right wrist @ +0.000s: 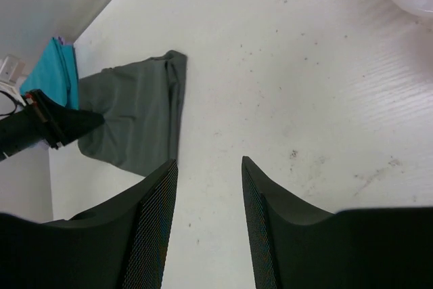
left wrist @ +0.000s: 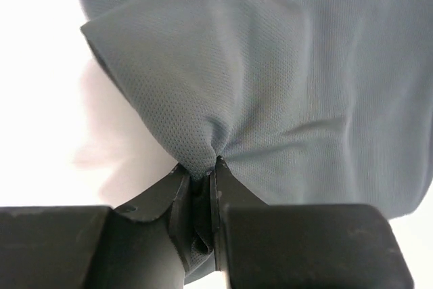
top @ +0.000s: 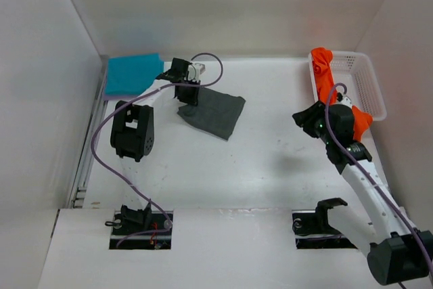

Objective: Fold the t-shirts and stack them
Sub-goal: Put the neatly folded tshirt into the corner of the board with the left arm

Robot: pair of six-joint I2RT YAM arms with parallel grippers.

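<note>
Left jaws gripping one grey shirt [left wrist: 284,86], right jaws open, one teal [top: 132,72], one orange [top: 325,76]

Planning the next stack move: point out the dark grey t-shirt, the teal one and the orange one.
dark grey t-shirt [top: 218,113], top external view, middle of the flat cloth.
teal t-shirt [top: 132,74], top external view, centre of its folded top.
orange t-shirt [top: 322,65], top external view, its bunched upper end.

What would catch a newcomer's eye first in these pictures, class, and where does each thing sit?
The bright orange t-shirt spilling over the white mesh basket at the far right stands out most. Next, the left gripper pinches an edge of the dark grey t-shirt, near the folded teal t-shirt in the far left corner.
</note>
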